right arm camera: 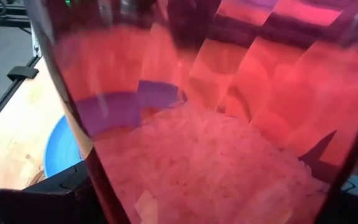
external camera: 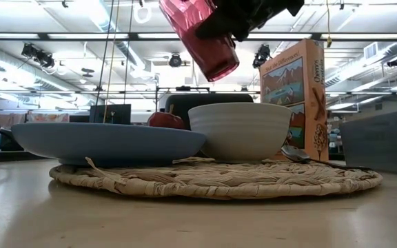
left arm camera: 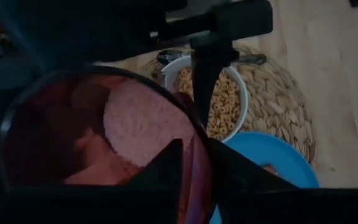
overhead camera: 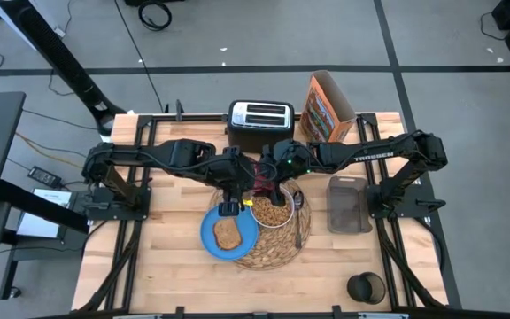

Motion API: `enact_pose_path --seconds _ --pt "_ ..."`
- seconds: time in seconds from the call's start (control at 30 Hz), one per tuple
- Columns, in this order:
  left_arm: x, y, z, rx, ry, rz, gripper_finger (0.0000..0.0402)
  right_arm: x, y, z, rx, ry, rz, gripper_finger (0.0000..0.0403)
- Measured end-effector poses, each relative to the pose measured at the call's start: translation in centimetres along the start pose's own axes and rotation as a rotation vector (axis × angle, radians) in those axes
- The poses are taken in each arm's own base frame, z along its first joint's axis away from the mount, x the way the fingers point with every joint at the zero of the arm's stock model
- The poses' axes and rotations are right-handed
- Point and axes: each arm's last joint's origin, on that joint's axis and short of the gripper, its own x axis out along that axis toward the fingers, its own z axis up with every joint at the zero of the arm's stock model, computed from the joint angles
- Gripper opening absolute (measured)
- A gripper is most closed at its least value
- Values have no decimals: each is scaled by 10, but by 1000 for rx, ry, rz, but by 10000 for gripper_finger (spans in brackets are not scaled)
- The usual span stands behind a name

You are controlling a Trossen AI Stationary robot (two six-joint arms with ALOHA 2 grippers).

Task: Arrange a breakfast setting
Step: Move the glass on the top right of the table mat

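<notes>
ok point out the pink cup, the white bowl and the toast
pink cup [external camera: 209, 38], low view, on its tilted side wall
white bowl [external camera: 240, 131], low view, on its outer wall
toast [overhead camera: 227, 235], high view, on the slice's middle

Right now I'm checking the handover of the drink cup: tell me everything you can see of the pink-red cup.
The pink-red cup is translucent, faceted plastic, tapering to a thicker base. It hangs tilted in the air above the white bowl and woven placemat, touching neither. It looks empty. Dark robot fingers bracket its rim and wall. The right end effector has the cup filling the space between its fingers; the left end effector is also at the cup. Which one bears it is unclear.
</notes>
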Motion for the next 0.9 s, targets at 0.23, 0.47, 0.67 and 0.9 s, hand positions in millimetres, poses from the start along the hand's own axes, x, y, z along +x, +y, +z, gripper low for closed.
enact_pose_path --seconds 0.23,0.47,0.67,0.9 --pt "-21 3 -7 -46 -6 -6 187 -4 1 -3 8 42 4 354" --pt "-71 12 -30 -218 -10 22 247 -20 3 -11 24 89 -4 354" --pt "-114 19 -40 -366 -166 31 237 -47 6 -35 69 73 -104 354" --pt "-134 24 -31 -364 -378 30 229 -68 8 -83 150 -4 -274 354"
